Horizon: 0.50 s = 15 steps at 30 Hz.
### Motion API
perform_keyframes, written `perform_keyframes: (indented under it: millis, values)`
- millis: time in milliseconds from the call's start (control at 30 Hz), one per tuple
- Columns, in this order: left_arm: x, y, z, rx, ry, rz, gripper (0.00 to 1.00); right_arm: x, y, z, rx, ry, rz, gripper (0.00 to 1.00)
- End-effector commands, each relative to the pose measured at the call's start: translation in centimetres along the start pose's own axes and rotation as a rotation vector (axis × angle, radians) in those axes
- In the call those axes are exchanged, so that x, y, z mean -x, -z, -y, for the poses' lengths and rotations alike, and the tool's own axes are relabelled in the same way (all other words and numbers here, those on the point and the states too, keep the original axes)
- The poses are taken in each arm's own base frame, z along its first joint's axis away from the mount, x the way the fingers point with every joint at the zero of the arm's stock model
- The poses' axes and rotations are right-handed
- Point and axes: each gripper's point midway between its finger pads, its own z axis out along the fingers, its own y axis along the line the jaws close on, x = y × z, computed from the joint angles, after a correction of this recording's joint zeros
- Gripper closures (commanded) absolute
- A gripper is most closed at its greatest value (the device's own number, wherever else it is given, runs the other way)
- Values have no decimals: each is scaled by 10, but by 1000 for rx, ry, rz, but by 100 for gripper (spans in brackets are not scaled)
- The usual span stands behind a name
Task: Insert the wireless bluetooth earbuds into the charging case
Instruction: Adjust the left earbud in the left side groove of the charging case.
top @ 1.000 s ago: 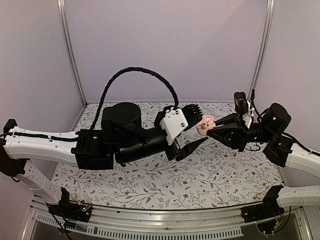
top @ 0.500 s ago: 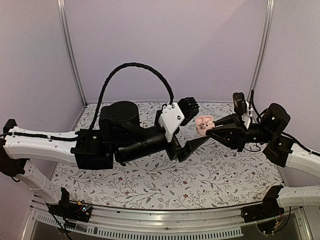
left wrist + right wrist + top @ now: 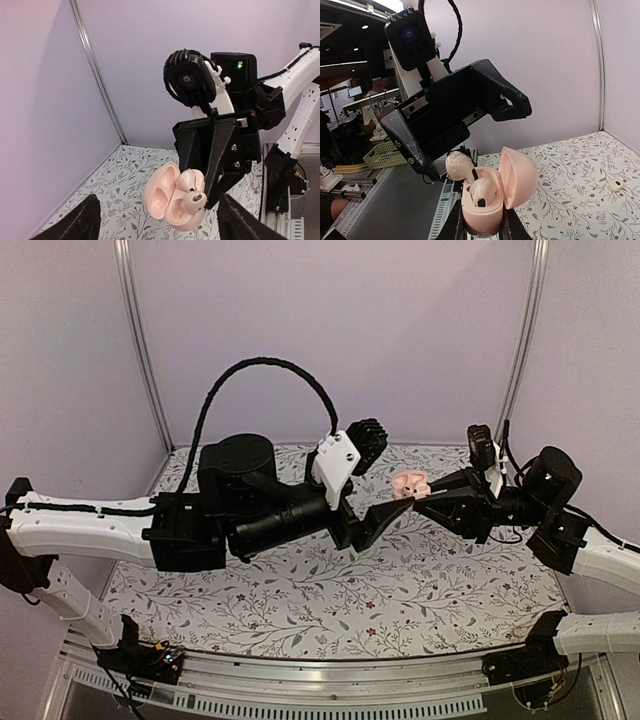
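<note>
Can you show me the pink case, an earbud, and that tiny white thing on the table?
charging case (image 3: pixel 481 215): right wrist view, front of its lower shell.
earbud (image 3: pixel 193 201): left wrist view, its rounded head.
small white object (image 3: pixel 616 185): right wrist view, its middle.

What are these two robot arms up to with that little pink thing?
The right gripper is holding a small pink charging case up in the air above the flowery table, with its lid open. The wireless earbuds are in its lower half, though one seems to stick up past the rim. The left gripper faces the case with its jaws wide open, touching nothing.
</note>
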Motion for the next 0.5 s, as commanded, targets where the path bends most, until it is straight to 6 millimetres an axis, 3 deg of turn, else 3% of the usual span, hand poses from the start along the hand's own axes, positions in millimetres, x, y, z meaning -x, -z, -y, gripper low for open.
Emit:
perform_keyframes:
  millis: [0, 467]
  values:
    - [7, 4, -15, 31, 32, 15, 20, 3, 2, -5, 12, 27, 4, 100]
    - [0, 4, -23, 50, 44, -2, 21, 6, 5, -10, 24, 41, 12, 100]
